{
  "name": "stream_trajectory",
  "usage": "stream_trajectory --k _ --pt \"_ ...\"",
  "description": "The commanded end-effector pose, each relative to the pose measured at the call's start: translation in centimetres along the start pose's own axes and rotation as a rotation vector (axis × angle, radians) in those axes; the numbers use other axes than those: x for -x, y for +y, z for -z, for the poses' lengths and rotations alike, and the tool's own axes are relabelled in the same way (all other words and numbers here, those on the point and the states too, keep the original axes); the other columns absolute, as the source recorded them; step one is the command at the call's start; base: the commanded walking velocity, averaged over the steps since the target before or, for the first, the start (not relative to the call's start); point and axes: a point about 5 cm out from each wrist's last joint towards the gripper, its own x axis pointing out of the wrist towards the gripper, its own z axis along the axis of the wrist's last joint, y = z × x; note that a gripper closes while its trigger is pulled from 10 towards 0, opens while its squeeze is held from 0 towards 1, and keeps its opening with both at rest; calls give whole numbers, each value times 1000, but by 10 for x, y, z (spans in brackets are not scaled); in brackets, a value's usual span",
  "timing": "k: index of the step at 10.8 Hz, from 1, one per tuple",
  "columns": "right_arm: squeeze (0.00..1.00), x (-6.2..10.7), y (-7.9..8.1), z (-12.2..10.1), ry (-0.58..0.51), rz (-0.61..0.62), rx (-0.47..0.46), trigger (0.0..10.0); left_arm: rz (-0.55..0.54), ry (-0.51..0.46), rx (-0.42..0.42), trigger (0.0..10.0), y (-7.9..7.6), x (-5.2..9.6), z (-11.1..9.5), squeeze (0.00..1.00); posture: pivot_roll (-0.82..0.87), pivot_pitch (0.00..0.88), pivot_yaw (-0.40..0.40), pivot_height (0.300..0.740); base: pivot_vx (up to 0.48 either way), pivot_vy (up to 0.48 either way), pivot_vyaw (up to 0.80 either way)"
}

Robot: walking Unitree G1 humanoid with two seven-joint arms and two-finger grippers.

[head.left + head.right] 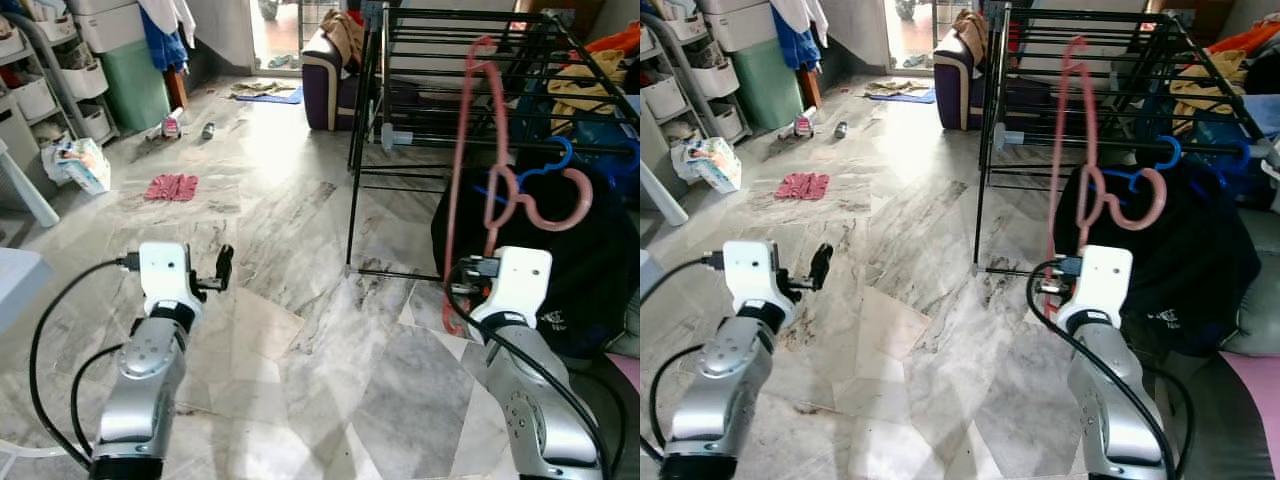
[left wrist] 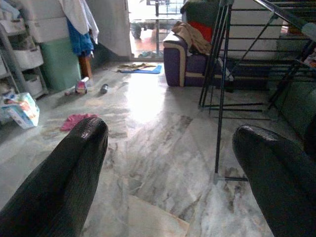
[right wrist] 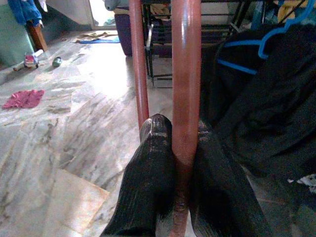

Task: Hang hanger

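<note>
- While the right gripper (image 3: 180,148) stands pinched tight on one bar of the pink hanger (image 1: 470,180), the hanger stands nearly on end above the wrist, hook (image 1: 545,205) off to the robot's right, in front of the black drying rack (image 1: 470,60).
- Grip pt: in the right wrist view both black fingers (image 3: 153,163) clamp a thick reddish-pink bar; a 2nd, thinner bar runs just beside, outside the pinch.
- Handling, my read: thin plastic or coated wire, light, fairly stiff but w/ some spring. Smooth round bar, so prob. slippery; could twist in the pinch if the far end snags a rail.
- Long lever above the wrist: small wrist tilts would swing the top a lot. Slow moves advisable.
- Better hold would be nearer the hook neck for control; present hold is low on the frame, a short way below the hook neck.
- Hook sits close to a blue hanger (image 1: 555,165) carrying a black garment (image 1: 560,260); tangle risk there.
- Left gripper (image 1: 222,268) spread wide, nothing in it, held out over the marble floor (image 1: 300,330), well apart from the rack.
- Pink cloth (image 1: 171,186) lies on the floor far off; not in the way.
</note>
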Motion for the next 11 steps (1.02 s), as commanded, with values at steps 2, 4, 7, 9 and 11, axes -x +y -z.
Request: stream_trajectory --k 2,4,7,9,11 --pt "0 1 4 -11 -46 -30 32 10000 -10 0 -7 10000 5 2 -3 0 44 4 -18 740 0 0 400" --pt "0 0 7 -12 -43 -44 17 10000 -3 -8 4 10000 -1 -1 -6 0 42 4 -21 740 0 0 800" --pt "0 -4 5 -14 -40 -35 -5 10000 38 -46 20 10000 -15 -5 -19 0 55 4 -37 740 0 0 800" --pt "0 -4 -10 -12 -25 70 16 10000 20 -41 21 10000 -11 0 -17 0 63 7 -38 740 0 0 0" --pt "0 -2 -32 -14 -8 188 30 10000 0 -46 96 10000 -9 10 -17 0 51 7 -30 740 0 0 0"
